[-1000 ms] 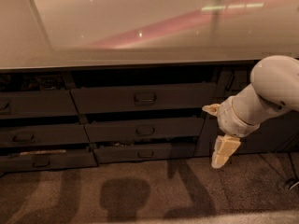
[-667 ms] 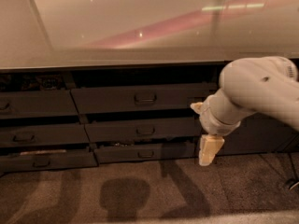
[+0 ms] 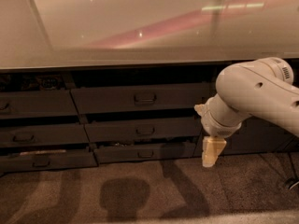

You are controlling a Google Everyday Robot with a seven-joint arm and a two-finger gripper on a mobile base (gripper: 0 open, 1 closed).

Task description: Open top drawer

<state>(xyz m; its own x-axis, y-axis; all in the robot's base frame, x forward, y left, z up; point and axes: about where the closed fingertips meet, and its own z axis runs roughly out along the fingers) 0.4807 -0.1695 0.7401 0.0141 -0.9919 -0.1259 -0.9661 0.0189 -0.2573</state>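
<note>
The top drawer (image 3: 107, 100) is a wide dark front under the pale countertop (image 3: 140, 27), with a dark loop handle (image 3: 145, 98) at its centre. It looks pushed in, level with the fronts around it. My gripper (image 3: 213, 154) hangs pointing down at the floor, to the right of the drawer column and lower than the handle, about level with the bottom drawer. It touches nothing. The white arm (image 3: 254, 94) reaches in from the right and covers the cabinet front there.
Two shallower dark drawers (image 3: 140, 130) (image 3: 145, 153) sit below the top one. A second column of drawers (image 3: 32, 125) stands to the left. Brown carpet (image 3: 140, 195) spreads in front, crossed by shadows.
The arm has swung left, bringing more of it into view and the gripper closer to the drawer column. The drawers have not moved.
</note>
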